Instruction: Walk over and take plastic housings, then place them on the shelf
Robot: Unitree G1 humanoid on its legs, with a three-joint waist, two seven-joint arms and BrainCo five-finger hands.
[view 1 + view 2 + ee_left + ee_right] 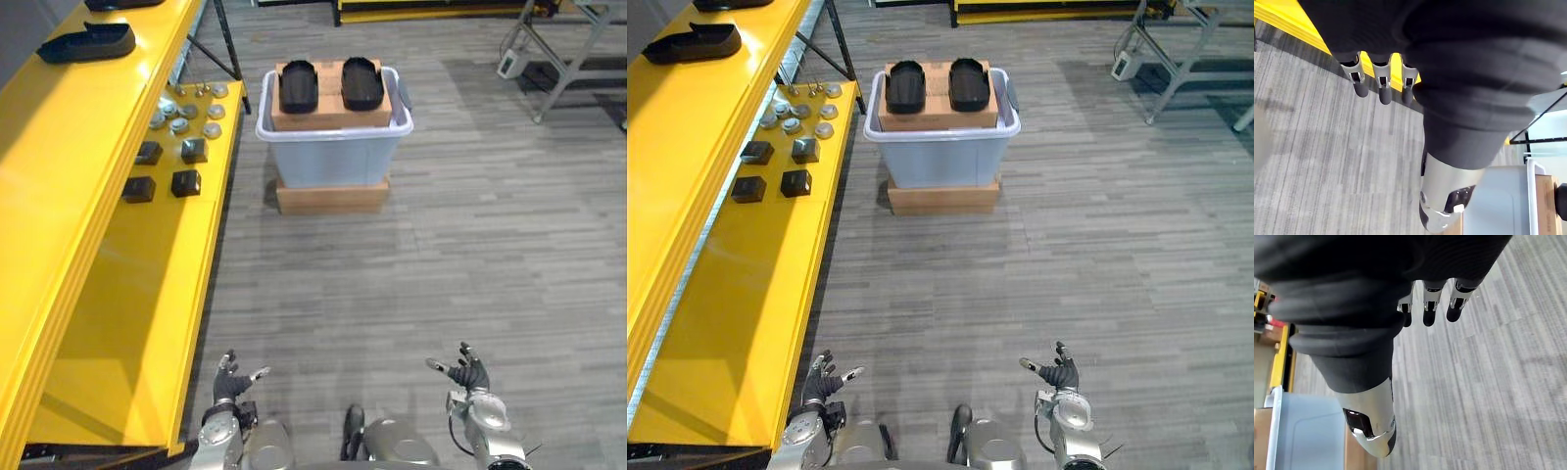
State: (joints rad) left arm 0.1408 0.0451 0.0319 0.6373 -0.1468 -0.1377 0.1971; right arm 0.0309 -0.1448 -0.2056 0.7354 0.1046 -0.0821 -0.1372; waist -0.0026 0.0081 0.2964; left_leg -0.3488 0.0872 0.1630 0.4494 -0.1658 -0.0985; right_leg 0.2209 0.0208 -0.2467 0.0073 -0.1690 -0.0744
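Left hand [233,382], right hand [468,374]: fingers relaxed, spread, holding nothing, likely readied for pickup. Two black oval plastic housings [299,85] well ahead of both hands, raised on brown cardboard box [328,117] inside pale blue plastic tub [333,134], probably for easy reach. Long yellow shelf [147,294] just beside left hand.

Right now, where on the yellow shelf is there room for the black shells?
The lower board is bare from its near end up to the four dark blocks. The top board is bare nearer than the black housing. Crowded: the silver discs beyond the blocks.
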